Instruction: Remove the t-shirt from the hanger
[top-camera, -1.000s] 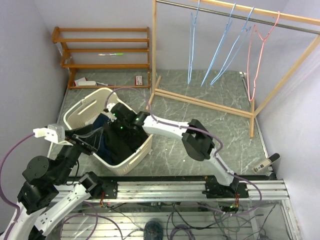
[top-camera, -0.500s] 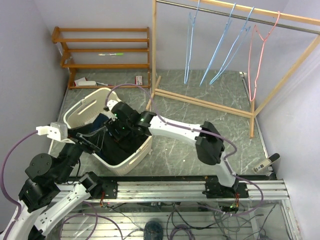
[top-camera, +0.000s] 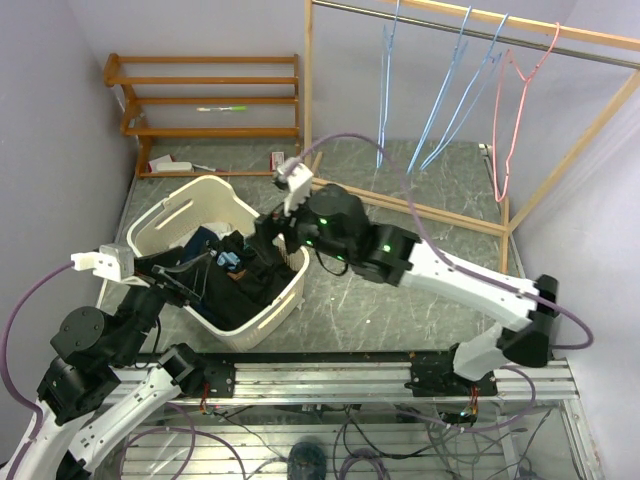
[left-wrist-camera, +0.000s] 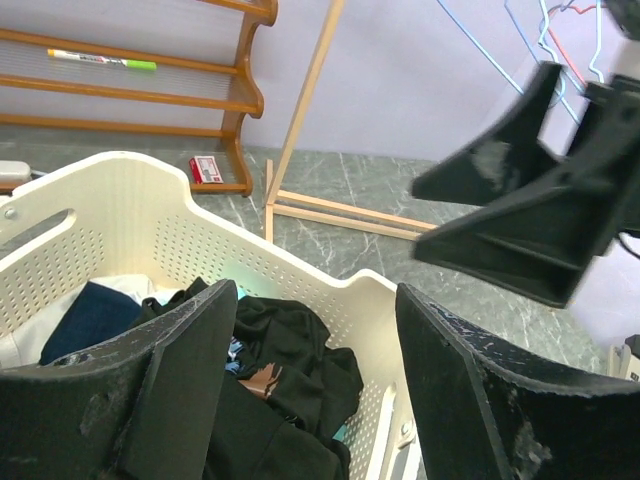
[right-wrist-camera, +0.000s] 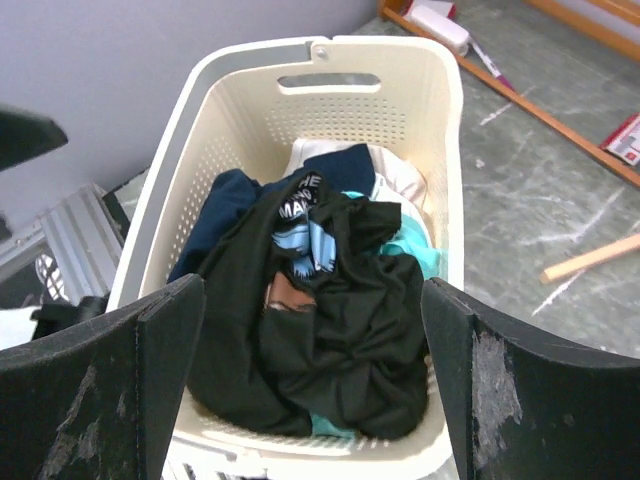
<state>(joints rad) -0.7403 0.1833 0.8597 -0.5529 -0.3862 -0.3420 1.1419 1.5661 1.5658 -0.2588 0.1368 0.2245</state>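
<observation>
Clothes fill a cream perforated plastic basket (right-wrist-camera: 445, 150) on the grey marbled tabletop (top-camera: 350, 310), with a crumpled black t-shirt (right-wrist-camera: 340, 320) heaped on top of them. The jaws of the right arm (top-camera: 450, 270) hang high by the basket's right rim, spread wide and gripping nothing. The jaws of the left arm (top-camera: 95, 340) hover at the basket's near rim, likewise parted wide and empty. Behind, blue wire hangers (top-camera: 436, 97) and a pink wire hanger (top-camera: 497, 130) dangle from a wooden clothes rack (top-camera: 400, 206).
</observation>
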